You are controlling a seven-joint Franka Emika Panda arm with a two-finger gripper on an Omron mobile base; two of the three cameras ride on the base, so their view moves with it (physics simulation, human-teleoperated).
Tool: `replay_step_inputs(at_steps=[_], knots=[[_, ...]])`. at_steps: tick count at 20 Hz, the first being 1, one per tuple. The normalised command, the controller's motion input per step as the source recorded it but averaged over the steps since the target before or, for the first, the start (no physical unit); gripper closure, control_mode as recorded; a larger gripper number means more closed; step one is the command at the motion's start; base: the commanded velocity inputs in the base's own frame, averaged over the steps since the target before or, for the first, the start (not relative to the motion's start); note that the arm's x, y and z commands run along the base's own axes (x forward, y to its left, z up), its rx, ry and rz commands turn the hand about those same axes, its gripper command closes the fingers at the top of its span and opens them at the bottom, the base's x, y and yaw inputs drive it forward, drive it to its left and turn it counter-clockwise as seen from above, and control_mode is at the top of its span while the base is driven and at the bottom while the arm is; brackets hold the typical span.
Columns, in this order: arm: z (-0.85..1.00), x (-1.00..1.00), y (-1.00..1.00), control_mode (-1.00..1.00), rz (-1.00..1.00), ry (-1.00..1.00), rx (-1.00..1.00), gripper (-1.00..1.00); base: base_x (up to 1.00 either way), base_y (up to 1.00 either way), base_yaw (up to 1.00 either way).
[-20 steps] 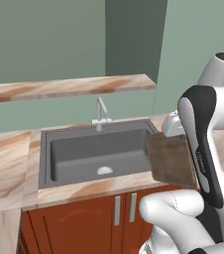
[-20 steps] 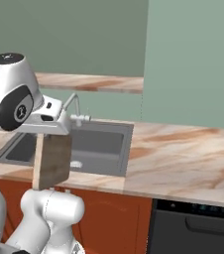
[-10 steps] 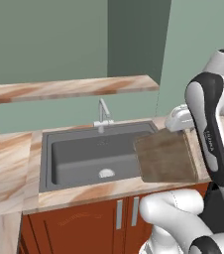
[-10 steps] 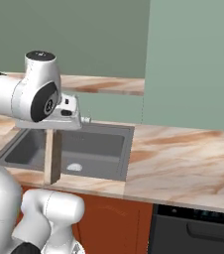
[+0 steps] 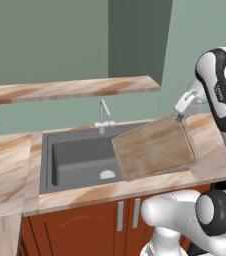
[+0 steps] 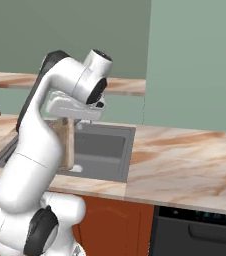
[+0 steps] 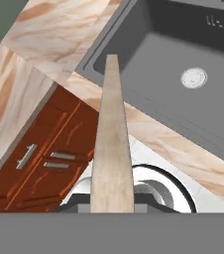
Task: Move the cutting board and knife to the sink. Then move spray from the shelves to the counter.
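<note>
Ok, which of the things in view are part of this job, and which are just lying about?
Part of the job:
- cutting board, held on edge in the gripper
- sink
- counter
- shelf

Just lying about:
- tap
- dishwasher
- lower cabinets

Cutting board (image 5: 155, 149) held above sink's (image 5: 75, 160) right side, counter (image 5: 212, 145) right of it.

The cutting board (image 5: 154, 153) is light brown wood with fine, visible grain. The sink (image 5: 75, 160) is plain matte grey, with a pale silver faucet (image 5: 103, 114). The counter (image 6: 185, 160) is beige marble with tan-orange veining. The cabinet doors (image 5: 80, 225) are reddish-brown with silver handles. The wall (image 6: 195, 60) is muted green.
</note>
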Motion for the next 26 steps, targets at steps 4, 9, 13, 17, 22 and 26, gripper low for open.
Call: replay_step_inputs(at_steps=[4, 9, 13, 17, 22, 26], knots=[[-0.03, 0.69, 0.09, -1.0, 0.09, 0.26, 0.17, 1.0, 0.0, 0.0, 0.0], [-0.51, 0.67, 0.12, -1.0, 0.04, 0.16, 0.15, 1.0, 0.0, 0.0, 0.0], [-0.8, 0.83, 0.27, -1.0, 0.0, 0.05, 0.03, 1.0, 0.0, 0.0, 0.0], [-0.63, 0.64, 0.11, -1.0, -0.05, 0.0, 0.01, 1.0, 0.0, 0.0, 0.0], [-0.37, 0.51, 0.0, -1.0, -0.05, -0.01, 0.03, 1.0, 0.0, 0.0, 0.0], [-0.22, 0.47, 0.0, -1.0, -0.04, 0.0, 0.02, 1.0, 0.0, 0.0, 0.0]])
